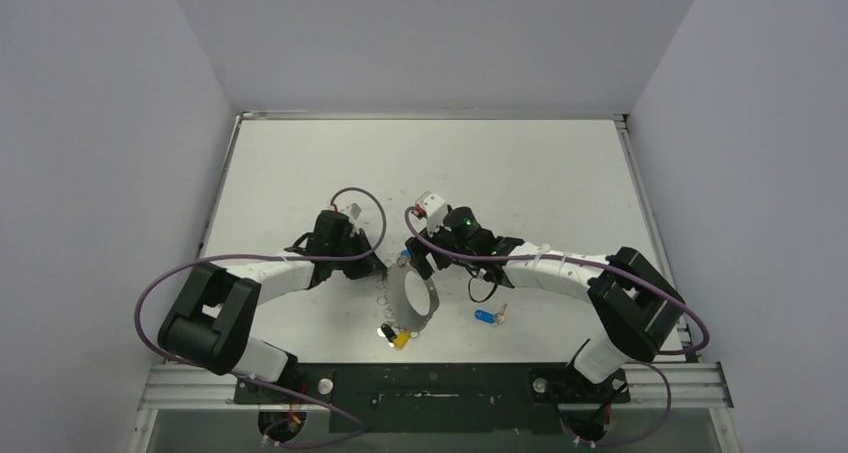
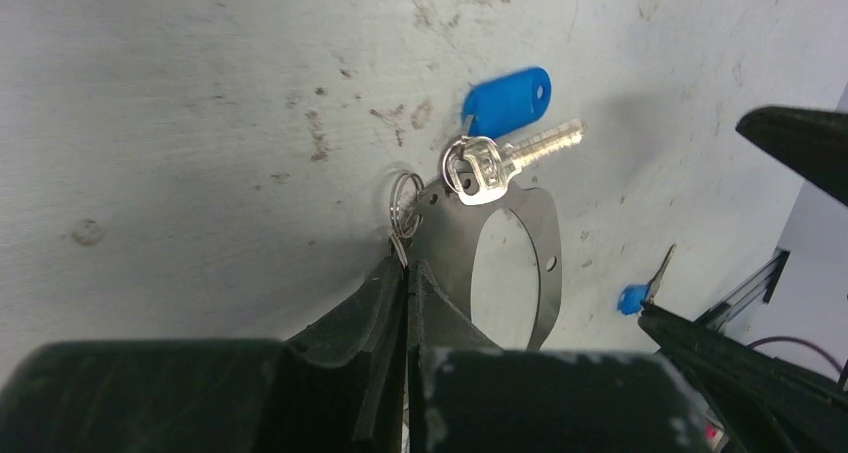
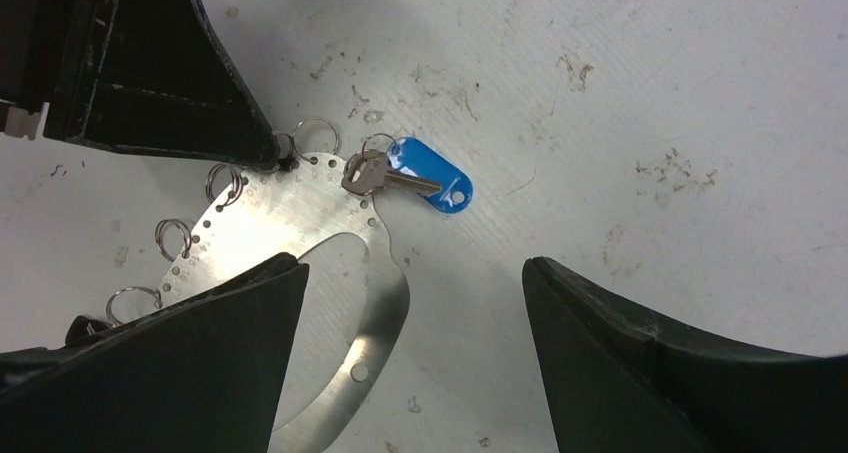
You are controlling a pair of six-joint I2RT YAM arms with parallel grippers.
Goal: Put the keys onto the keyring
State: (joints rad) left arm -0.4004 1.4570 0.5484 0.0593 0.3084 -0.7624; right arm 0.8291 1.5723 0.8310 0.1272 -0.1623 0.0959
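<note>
The keyring point(image 1: 432, 295) is a flat silvery metal hoop with several small split rings point(image 3: 222, 181) along its edge. It lies on the table in the middle. My left gripper point(image 2: 408, 265) is shut on the keyring's rim point(image 2: 548, 243) by a small ring. A silver key point(image 3: 385, 178) with a blue tag point(image 3: 437, 180) sits on a small ring at the hoop's edge point(image 3: 280, 218); it also shows in the left wrist view point(image 2: 500, 163). My right gripper point(image 3: 410, 265) is open above the hoop, holding nothing. A blue-headed key point(image 1: 487, 316) lies loose to the right. A black and a yellow key point(image 1: 393, 335) lie at the hoop's near end.
The white table point(image 1: 520, 173) is scuffed and walled on three sides. The black base rail point(image 1: 430, 383) runs along the near edge. Purple cables point(image 1: 150, 293) loop off both arms. My left gripper's fingers point(image 3: 240, 123) reach into the right wrist view at the upper left.
</note>
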